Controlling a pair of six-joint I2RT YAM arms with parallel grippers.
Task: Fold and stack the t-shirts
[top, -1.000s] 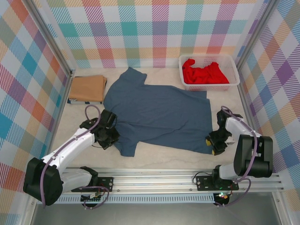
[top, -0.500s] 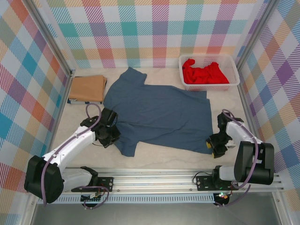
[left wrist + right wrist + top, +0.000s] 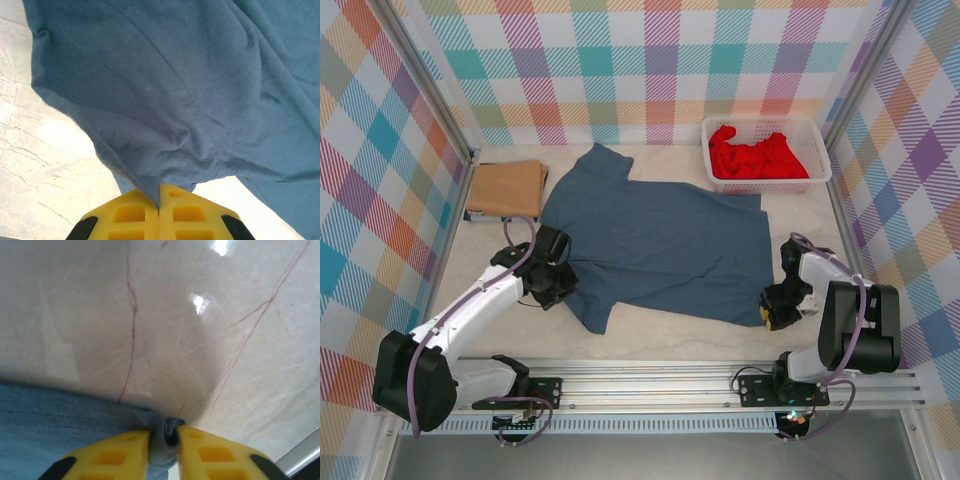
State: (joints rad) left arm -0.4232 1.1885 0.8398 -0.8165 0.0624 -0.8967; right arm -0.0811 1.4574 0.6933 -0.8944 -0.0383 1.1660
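Soft slate blue t-shirt lies spread on the glossy veined table. The left tool pinches a wrinkled fold, and the right tool pinches its bunched hem corner.

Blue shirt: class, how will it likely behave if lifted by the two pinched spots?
Probably floppy: the blue shirt puckers into folds at the left gripper. It will likely sag between the grips, since it lies limp and wide. Slipping seems possible at the right gripper, which pinches just a corner.

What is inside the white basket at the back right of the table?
A crumpled red t-shirt lies in the white basket. Anything beneath that cloth is covered and cannot be seen.
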